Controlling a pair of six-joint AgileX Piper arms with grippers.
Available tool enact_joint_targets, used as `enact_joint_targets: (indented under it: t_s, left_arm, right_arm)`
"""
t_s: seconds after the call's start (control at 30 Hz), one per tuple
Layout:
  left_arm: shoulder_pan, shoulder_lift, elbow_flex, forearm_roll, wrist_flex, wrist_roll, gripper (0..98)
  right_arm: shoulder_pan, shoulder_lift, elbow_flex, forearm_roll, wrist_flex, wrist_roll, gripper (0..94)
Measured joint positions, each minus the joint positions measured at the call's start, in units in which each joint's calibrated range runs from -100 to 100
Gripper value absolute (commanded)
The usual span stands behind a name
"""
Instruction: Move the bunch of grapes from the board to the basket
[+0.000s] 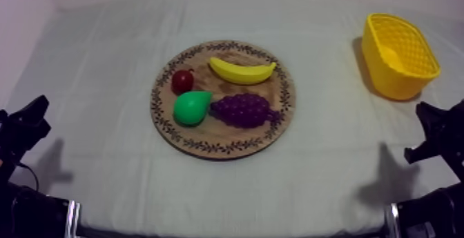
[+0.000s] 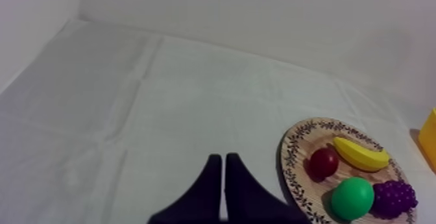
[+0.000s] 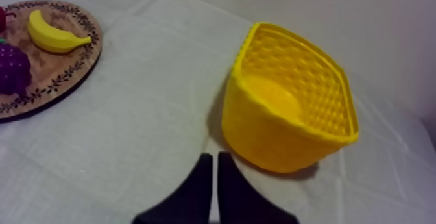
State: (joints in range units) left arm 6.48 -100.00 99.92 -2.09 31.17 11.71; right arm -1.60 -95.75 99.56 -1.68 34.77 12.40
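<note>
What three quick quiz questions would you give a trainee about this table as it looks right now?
1. True or false: the grapes lie on the board.
2. The basket stands: A, on the cloth at my right arm's side; B, at my left arm's side; C, on the board.
3. Fill in: the left gripper and the right gripper are both ____ on nothing.
Key: 1 true; 2 A; 3 shut.
</note>
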Motion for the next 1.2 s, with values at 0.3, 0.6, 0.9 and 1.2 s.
enact_joint_targets:
  t_s: [0.3, 0.6, 0.9, 1.2]
  left_arm:
    - [0.0, 0.0, 0.0, 0.00, 0.0, 0.0, 0.1]
    - [0.0, 0.0, 0.0, 0.00, 0.0, 0.0, 0.1]
    - [0.0, 0.0, 0.0, 0.00, 0.0, 0.0, 0.1]
    - [0.0, 0.0, 0.0, 0.00, 0.0, 0.0, 0.1]
  right_arm:
    - [0.0, 0.0, 0.0, 0.0, 0.0, -1.7, 0.5]
    - [0.0, 0.0, 0.0, 0.0, 0.0, -2.6, 0.5]
    - [0.0, 0.0, -0.1, -0.1, -0.1, -2.2, 0.5]
    - [-2.3, 6.9, -9.1, 0.3, 1.1, -1.5, 0.5]
